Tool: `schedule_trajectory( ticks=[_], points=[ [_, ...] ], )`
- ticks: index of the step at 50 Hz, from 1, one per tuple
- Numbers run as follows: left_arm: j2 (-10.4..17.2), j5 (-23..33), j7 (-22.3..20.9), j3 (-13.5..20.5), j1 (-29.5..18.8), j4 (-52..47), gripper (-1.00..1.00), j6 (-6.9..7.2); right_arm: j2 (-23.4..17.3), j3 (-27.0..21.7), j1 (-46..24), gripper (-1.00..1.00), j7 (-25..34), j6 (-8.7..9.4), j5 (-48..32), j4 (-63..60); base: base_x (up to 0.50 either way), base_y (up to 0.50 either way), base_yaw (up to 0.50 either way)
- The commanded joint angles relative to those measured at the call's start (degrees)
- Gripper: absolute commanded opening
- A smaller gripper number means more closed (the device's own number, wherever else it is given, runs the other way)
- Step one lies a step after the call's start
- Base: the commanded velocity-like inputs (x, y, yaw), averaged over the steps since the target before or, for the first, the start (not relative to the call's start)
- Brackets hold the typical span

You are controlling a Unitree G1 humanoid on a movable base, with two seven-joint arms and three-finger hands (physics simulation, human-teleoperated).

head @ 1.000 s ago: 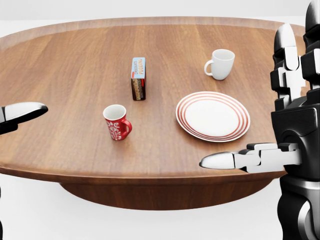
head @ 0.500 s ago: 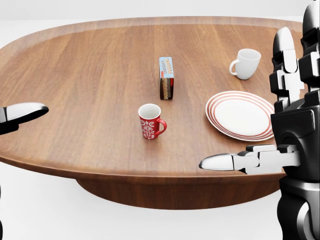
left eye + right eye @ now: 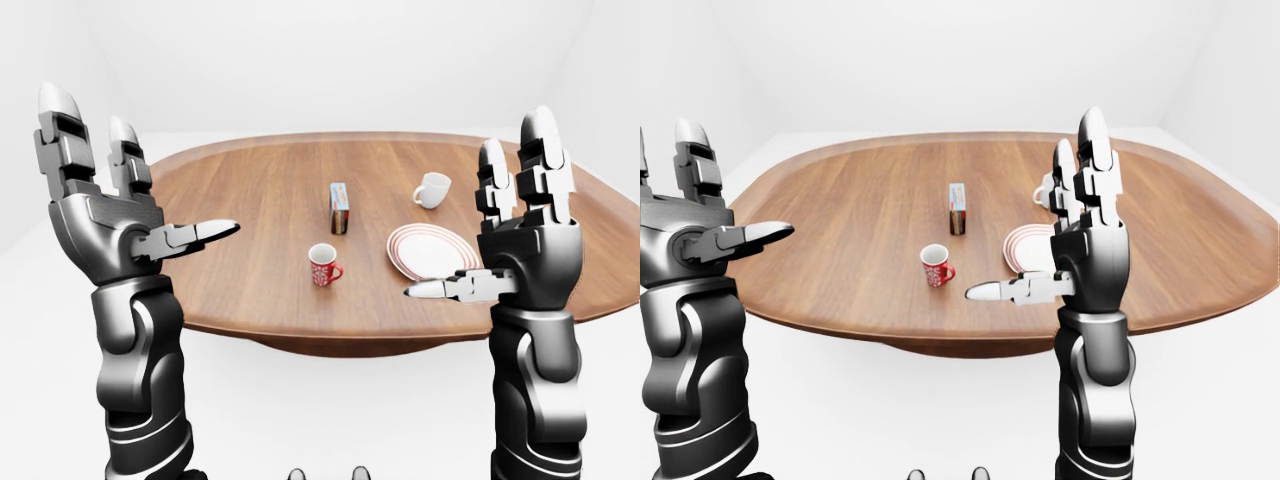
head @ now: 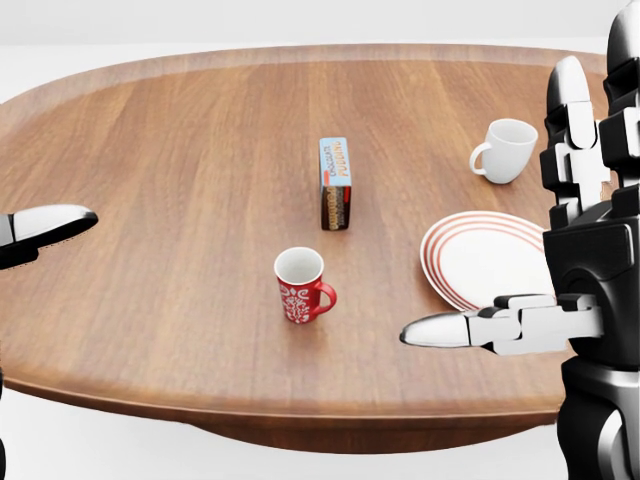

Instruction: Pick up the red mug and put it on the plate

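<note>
The red mug (image 4: 300, 285) stands upright on the round wooden table (image 4: 150, 200), its handle pointing to the view's right. To its right lies the white plate (image 4: 480, 255) with red rings, partly hidden by my right hand in the head view. Both hands are raised on my side of the table's near edge, short of the mug. My left hand (image 3: 140, 175) is open, fingers up and thumb out, left of the mug. My right hand (image 3: 490, 215) is open in the same pose, below and right of the plate. Neither holds anything.
A white mug (image 4: 505, 150) stands beyond the plate, toward the top right. A small upright box (image 4: 335, 183) stands just above the red mug in the head view. Bare tabletop spreads to the left of the red mug.
The whole picture has shifted, so the camera has moved: mug, box and plate slid right and lower in the head view and look larger. Both hands keep their open pose.
</note>
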Motion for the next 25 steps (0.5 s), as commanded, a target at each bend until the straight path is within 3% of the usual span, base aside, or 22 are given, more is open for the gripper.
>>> schedule_trajectory(
  ticks=[1, 25],
  points=[
    [-0.1, 0.0, 0.0, -0.1, 0.0, -0.1, 0.98, 0.0, 0.0, 0.0, 0.4, 1.0, 0.3, 0.0, 0.5, -0.2, 0.5, 0.0, 0.0],
    [0.2, 0.2, -0.2, 0.0, -0.4, 1.1, 0.98, 0.0, -0.1, -0.1, -0.1, 1.0, 0.4, 0.0, 0.8, 0.3, 0.5, 0.0, 0.0]
  ],
)
